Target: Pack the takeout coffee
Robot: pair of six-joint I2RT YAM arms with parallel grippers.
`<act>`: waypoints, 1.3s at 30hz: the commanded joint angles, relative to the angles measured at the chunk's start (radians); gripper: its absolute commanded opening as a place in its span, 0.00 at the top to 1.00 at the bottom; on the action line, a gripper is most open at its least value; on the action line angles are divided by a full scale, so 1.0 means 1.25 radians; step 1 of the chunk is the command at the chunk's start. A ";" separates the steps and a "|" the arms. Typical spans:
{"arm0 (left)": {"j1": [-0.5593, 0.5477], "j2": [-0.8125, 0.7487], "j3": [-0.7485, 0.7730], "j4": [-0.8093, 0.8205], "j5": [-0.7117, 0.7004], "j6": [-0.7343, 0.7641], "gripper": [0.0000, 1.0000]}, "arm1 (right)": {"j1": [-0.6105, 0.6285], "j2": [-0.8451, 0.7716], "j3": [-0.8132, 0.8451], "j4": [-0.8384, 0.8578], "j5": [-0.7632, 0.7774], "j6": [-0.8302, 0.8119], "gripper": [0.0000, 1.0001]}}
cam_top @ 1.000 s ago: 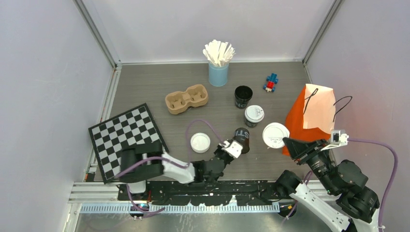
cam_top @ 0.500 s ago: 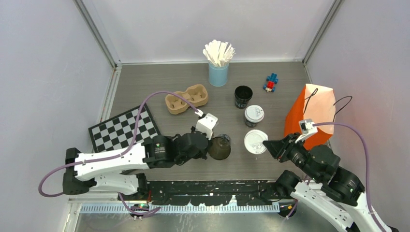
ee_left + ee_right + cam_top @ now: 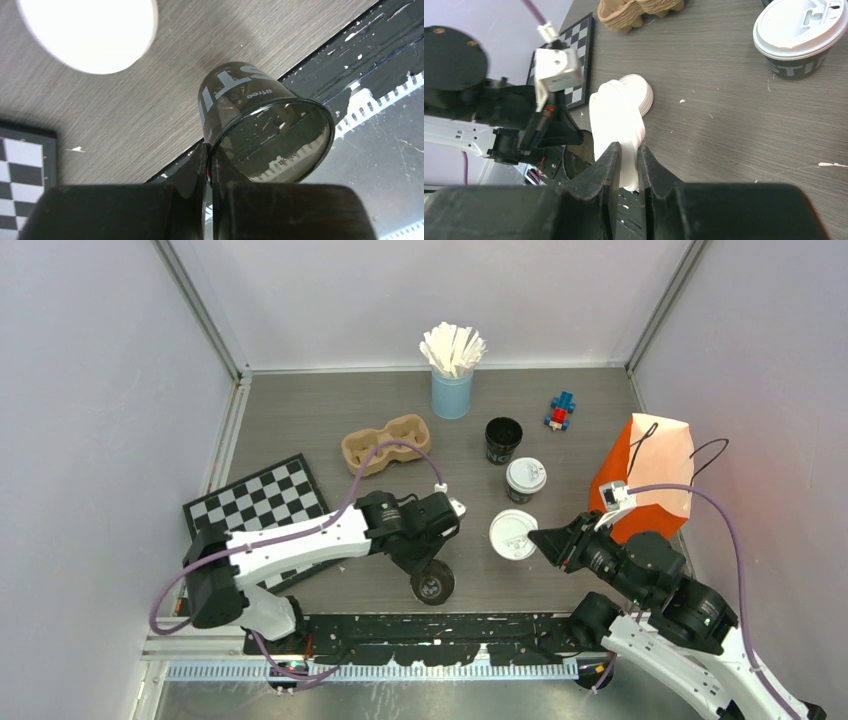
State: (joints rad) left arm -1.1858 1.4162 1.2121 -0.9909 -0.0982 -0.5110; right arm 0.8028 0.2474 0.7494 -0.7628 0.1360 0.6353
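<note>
Top external: we see left pincer (image 3: 428, 568) clamped on lidless black cup (image 3: 435, 587) rim, swung from centre to bench (image 3: 300, 410) 6 o'clock edge. Right pincer (image 3: 543, 539) pinching white lid (image 3: 512, 534), shifted toward 9 o'clock. We judge capping next.

white-and-black arms (image 3: 290, 545) with purple cables (image 3: 392, 444) (black fingers (image 3: 192, 172)).

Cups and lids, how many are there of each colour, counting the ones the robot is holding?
black cup: 3 (one held, one open, one lidded)
blue cup: 1
white lid: 2 (one on a cup, one held)
Total: 6
</note>
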 commanded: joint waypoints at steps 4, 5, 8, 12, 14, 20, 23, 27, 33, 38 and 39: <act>0.071 0.094 0.047 0.027 0.180 0.078 0.99 | -0.001 0.020 0.000 0.054 -0.020 0.007 0.78; 0.079 0.104 0.044 0.034 0.188 0.082 0.99 | 0.000 0.020 -0.002 0.055 -0.020 0.007 0.78; 0.102 0.120 0.031 0.056 0.209 0.087 0.97 | 0.000 0.019 -0.010 0.064 -0.018 0.007 0.78; 0.119 0.122 0.014 0.094 0.234 0.085 0.83 | -0.001 0.026 -0.023 0.079 -0.028 0.013 0.78; 0.123 0.125 0.013 0.098 0.235 0.087 0.80 | -0.001 0.034 -0.024 0.081 -0.034 0.014 0.78; 0.137 0.114 0.023 0.099 0.228 0.089 0.55 | 0.000 0.045 -0.029 0.102 -0.051 0.033 0.78; 0.157 0.067 0.026 0.108 0.199 0.085 0.48 | -0.001 0.061 -0.053 0.145 -0.094 0.064 0.78; 0.218 -0.041 0.000 0.145 0.147 0.066 0.35 | 0.000 0.120 -0.109 0.240 -0.192 0.118 0.78; 0.310 -0.256 -0.101 0.218 0.098 0.060 0.22 | 0.000 0.229 -0.161 0.384 -0.289 0.192 0.78; 0.328 -0.349 -0.179 0.236 0.177 0.063 0.07 | 0.001 0.320 -0.180 0.459 -0.331 0.227 0.78; 0.328 -0.362 -0.198 0.244 0.199 0.057 0.02 | 0.000 0.336 -0.184 0.474 -0.339 0.233 0.78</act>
State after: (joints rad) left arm -0.7807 0.9928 1.0363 -0.7403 0.0608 -0.4370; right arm 0.8028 0.6117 0.5282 -0.3347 -0.2070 0.8680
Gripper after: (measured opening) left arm 0.917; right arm 0.228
